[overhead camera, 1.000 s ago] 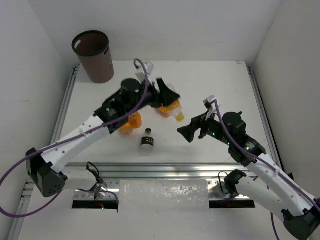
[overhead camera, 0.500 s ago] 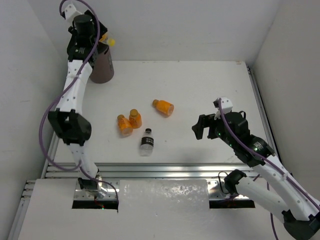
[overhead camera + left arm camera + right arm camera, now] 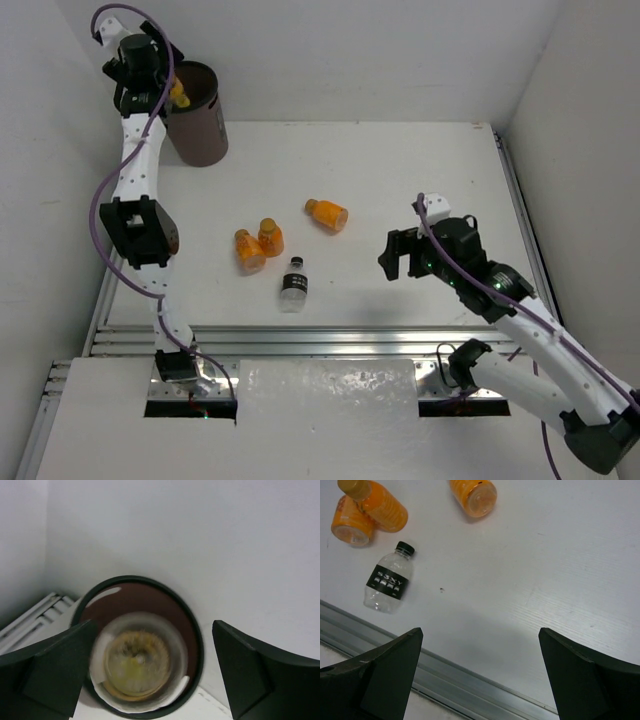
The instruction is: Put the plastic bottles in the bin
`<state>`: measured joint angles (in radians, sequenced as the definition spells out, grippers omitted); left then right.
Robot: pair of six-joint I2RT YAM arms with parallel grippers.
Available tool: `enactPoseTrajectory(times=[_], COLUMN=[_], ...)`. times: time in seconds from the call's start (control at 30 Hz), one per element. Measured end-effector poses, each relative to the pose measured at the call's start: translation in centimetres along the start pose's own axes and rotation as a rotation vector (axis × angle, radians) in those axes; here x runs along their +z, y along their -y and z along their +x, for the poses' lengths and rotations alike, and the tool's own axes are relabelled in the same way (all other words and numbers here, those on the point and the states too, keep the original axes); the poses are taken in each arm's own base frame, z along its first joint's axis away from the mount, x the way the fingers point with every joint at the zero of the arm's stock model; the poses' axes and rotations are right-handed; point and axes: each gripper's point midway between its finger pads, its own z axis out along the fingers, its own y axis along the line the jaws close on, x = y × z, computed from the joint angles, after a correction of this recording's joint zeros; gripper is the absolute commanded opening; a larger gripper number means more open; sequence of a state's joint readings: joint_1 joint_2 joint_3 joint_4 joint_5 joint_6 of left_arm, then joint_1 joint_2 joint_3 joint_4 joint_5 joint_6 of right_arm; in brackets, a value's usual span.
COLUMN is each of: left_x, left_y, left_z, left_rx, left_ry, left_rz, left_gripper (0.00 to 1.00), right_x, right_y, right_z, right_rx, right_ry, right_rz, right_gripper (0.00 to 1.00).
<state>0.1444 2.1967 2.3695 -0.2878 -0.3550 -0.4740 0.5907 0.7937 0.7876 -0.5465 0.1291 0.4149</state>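
Observation:
My left gripper (image 3: 152,88) hangs open over the mouth of the dark brown bin (image 3: 202,130). A clear bottle with a yellow cap (image 3: 137,662) shows end-on and blurred between the spread fingers, inside the bin's rim (image 3: 195,630), free of the right finger. In the top view it shows at the rim (image 3: 179,96). Three orange bottles (image 3: 327,214) (image 3: 271,237) (image 3: 246,251) and a clear black-capped bottle (image 3: 293,279) lie mid-table. My right gripper (image 3: 392,257) is open and empty, to the right of them. The right wrist view shows the clear bottle (image 3: 387,580) and the three orange ones (image 3: 475,495).
White walls close in the table at the back and both sides. Aluminium rails (image 3: 300,338) run along the near edge and the sides. The bin stands in the far left corner, close to the wall.
My left arm swung from the middle of the table up to the bin with the yellow-capped bottle, then opened. The right gripper shifted slightly.

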Motion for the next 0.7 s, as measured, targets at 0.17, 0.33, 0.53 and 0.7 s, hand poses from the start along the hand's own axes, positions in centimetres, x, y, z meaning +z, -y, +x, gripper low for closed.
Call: enactPoseTrajectory(times=[0.17, 0.33, 0.53, 0.7], left_x=[-0.4, -1.1, -9.8, -24.0], left_y=[2.0, 2.5, 1.5, -0.9], left_z=[-1.4, -1.1, 1.6, 3.9], left_rx=[-0.012, -0.008, -0.033, -0.016], left_ry=[0.031, -0.007, -0.247, -0.328], left_rz=[0.067, 0.095, 0.154, 0.233], left_gripper=[1.0, 1.0, 1.0, 1.0], right_x=[3.9, 8.8, 18.6, 25.7], right_y=[-1.0, -2.4, -4.1, -3.5], right_z=[1.8, 2.6, -2.9, -4.4], right_rx=[-0.012, -0.071, -0.23, -0.334], right_ry=[-0.117, -0.221, -0.221, -0.262], right_rz=[-0.029, -0.084, -0.105, -0.093], right_gripper=[0.99, 0.99, 0.99, 0.99])
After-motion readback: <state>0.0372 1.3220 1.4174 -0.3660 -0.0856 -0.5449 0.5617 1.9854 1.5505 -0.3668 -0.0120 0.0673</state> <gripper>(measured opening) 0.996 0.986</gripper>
